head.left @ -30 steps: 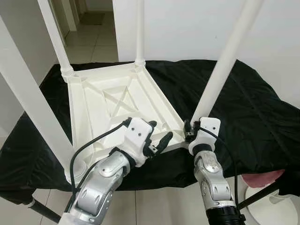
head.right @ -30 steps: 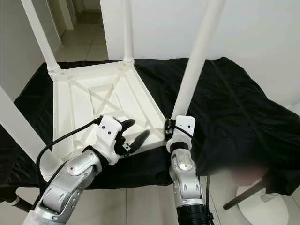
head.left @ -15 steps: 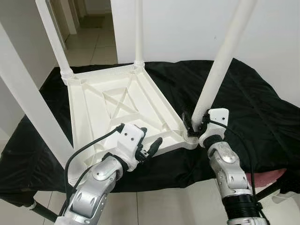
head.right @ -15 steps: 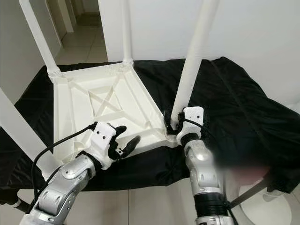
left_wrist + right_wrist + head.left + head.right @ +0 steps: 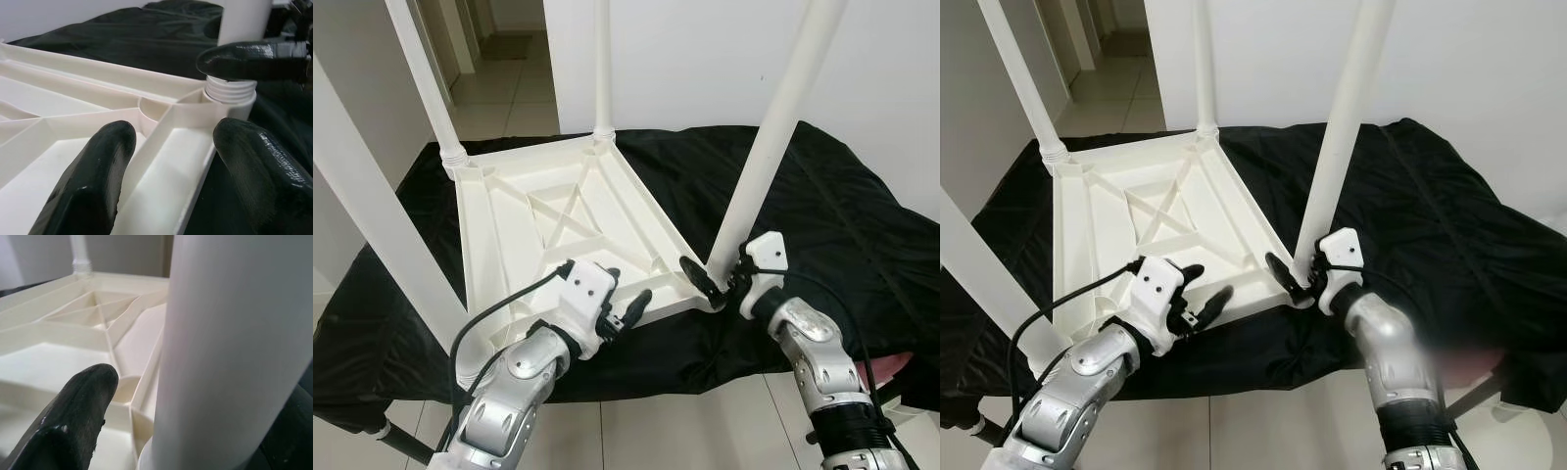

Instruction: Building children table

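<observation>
White walls and a tiled floor (image 5: 499, 93) running off down a hallway frame a surface draped in a loose black cloth (image 5: 862, 225), wrinkled and hanging over the near edge.

On that cloth lies the white plastic table (image 5: 548, 220), upside down, ribbed underside facing up, so that the legs can be fitted into the corner sockets from above. All four legs stand upright in their corners; the near-right leg (image 5: 773, 147) rises from a threaded collar at the corner closest to the robot's right arm.

The right gripper (image 5: 720, 279) is at the base of that leg, its jaws spread around it: one black finger (image 5: 73, 416) lies over the table's inner corner, the other sits on the far side of the post. Whether the pads press the leg cannot be told; the placement suits turning or steadying it in its socket.

The left gripper (image 5: 622, 299) hovers at the near rim of the table, jaws apart and holding nothing, straddling a rib just beside the same corner, probably to brace the top while the leg is worked.
</observation>
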Robot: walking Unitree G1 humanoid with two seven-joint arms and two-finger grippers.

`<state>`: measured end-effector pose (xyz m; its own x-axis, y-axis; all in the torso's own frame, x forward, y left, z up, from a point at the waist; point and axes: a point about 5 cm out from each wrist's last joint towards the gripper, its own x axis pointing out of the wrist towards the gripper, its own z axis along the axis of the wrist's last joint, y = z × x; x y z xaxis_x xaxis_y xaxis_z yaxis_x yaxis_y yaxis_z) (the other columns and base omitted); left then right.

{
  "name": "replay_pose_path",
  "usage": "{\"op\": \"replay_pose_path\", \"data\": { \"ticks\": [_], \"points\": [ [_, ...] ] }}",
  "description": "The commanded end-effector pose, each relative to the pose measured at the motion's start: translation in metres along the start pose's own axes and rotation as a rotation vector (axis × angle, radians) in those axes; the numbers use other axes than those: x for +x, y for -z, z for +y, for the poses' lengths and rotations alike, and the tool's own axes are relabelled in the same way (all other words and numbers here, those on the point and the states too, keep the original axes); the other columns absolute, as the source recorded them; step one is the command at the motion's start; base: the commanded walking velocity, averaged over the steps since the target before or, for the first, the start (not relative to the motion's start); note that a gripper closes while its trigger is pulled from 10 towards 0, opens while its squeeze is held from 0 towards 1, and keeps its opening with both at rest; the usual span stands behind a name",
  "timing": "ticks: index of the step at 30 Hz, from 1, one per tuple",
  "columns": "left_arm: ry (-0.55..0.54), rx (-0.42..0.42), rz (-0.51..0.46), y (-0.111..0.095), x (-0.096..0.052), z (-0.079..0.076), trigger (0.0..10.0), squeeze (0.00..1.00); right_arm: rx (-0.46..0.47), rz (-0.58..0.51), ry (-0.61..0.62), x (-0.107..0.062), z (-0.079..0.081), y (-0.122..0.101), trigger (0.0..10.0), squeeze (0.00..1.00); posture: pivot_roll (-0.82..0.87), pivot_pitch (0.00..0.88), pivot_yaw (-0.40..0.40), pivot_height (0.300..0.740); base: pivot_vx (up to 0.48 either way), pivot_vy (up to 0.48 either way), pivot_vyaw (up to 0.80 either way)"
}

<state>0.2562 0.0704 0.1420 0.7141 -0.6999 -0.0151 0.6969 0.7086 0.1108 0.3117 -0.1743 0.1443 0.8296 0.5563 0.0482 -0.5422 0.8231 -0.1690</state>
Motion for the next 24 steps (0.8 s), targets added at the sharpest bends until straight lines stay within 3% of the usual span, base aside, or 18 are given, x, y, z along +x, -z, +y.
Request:
{"op": "replay_pose_path", "data": {
  "ticks": [1,2,3,5,6,7,8,9,18,19,24],
  "points": [
    [0.014,0.023,0.036,0.01,-0.003,-0.001,10.0,0.0,-0.011,-0.002,-0.038,0.003,-0.001,0.0,9.8,0.0,-0.03,0.0,0.051,0.74,0.0,0.0,0.0],
    [0.016,0.033,0.049,0.013,-0.004,-0.001,10.0,0.0,-0.002,0.006,-0.059,0.003,-0.001,0.002,8.6,0.0,-0.02,0.0,0.05,0.74,0.0,0.0,0.0],
    [0.019,0.048,0.056,0.015,-0.005,-0.001,10.0,0.0,-0.003,0.016,-0.074,0.004,-0.002,0.004,4.8,0.0,-0.02,0.0,0.05,0.74,0.0,0.0,0.0],
    [0.019,0.048,0.056,0.015,-0.005,-0.001,10.0,0.0,-0.003,0.016,-0.074,0.004,-0.002,0.004,4.8,0.0,-0.02,0.0,0.05,0.74,0.0,0.0,0.0],
    [0.019,0.064,0.059,0.017,-0.006,-0.001,10.0,0.0,-0.016,0.034,-0.084,0.004,-0.003,0.008,3.5,0.0,-0.02,0.0,0.048,0.74,0.0,0.0,0.0],
    [0.019,0.064,0.059,0.017,-0.006,-0.001,10.0,0.0,-0.016,0.034,-0.084,0.004,-0.003,0.008,3.5,0.0,-0.02,0.0,0.048,0.74,0.0,0.0,0.0],
    [0.017,0.067,0.059,0.017,-0.006,0.0,10.0,0.0,-0.019,0.039,-0.089,0.004,-0.004,0.009,1.1,0.0,-0.02,0.0,0.046,0.74,0.0,0.0,0.0],
    [0.014,0.071,0.058,0.017,-0.005,0.0,10.0,0.0,-0.018,0.043,-0.088,0.004,-0.005,0.01,0.0,0.0,-0.02,0.0,0.046,0.74,0.0,0.0,0.0],
    [0.018,0.088,0.054,0.018,-0.002,0.0,10.0,0.0,0.009,0.043,-0.091,0.001,-0.008,0.016,0.0,0.0,-0.02,0.0,0.047,0.74,0.0,0.0,0.0],
    [0.019,0.094,0.055,0.018,-0.002,0.001,10.0,0.0,0.019,0.046,-0.075,0.001,-0.008,0.018,10.0,0.0,-0.02,0.0,0.049,0.74,0.0,0.0,0.0],
    [0.015,0.117,0.055,0.02,-0.002,0.004,10.0,0.0,0.044,0.021,0.057,0.003,-0.011,0.019,10.0,0.0,-0.02,0.0,0.052,0.74,0.0,0.0,0.0]
  ]
}}
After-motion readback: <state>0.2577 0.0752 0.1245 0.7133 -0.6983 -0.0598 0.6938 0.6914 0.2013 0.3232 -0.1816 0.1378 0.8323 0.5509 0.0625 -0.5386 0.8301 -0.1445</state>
